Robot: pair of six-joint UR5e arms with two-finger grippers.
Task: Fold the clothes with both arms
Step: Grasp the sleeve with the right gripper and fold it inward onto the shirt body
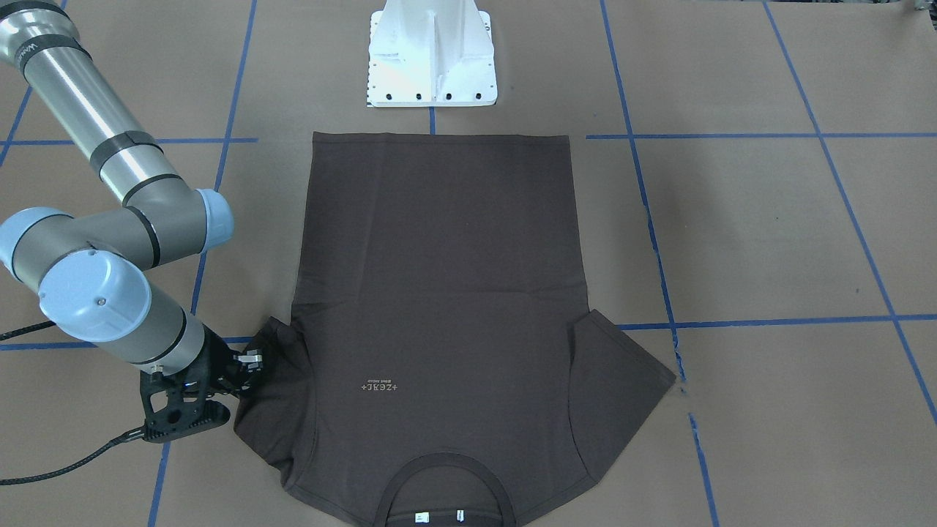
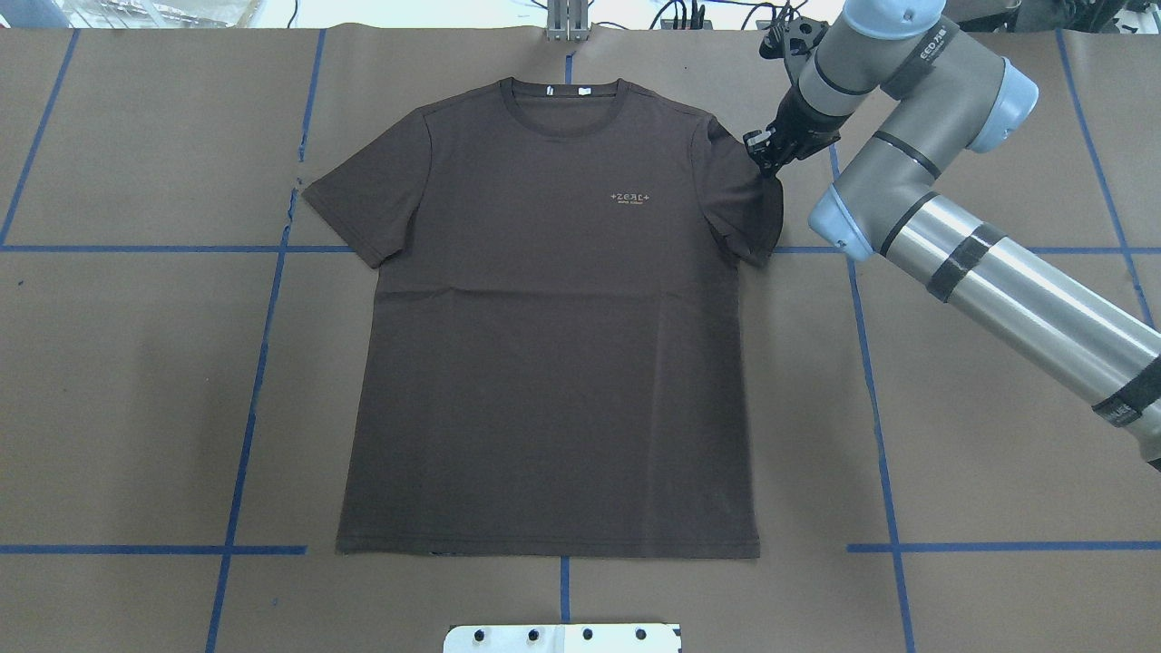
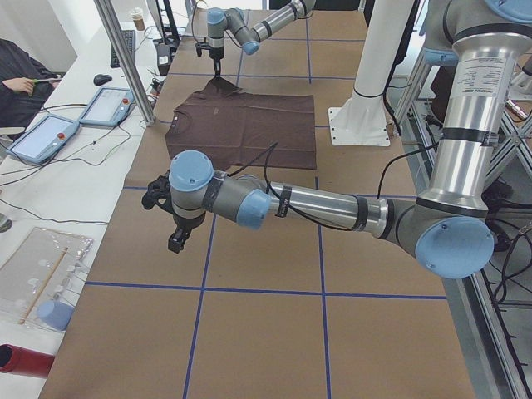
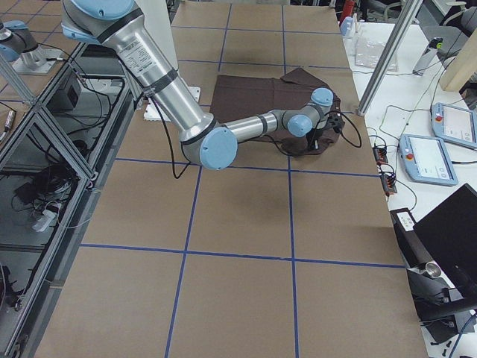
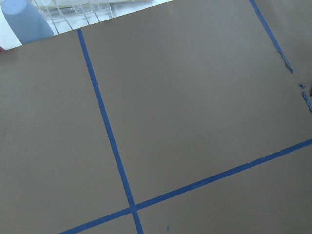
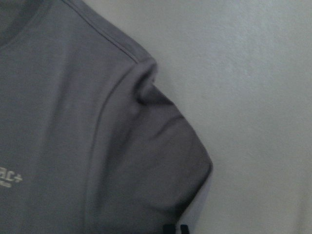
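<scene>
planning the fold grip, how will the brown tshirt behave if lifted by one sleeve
Probably floppy: the T-shirt lies flat, and its sleeve puckers at the right gripper. Likely light: the cloth looks thin. It would probably drape and drag rather than lift whole.

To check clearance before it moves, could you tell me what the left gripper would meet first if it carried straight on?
The left gripper points down, so most likely the bare brown table paper beside the blue tape; the gripper is well above it.
</scene>
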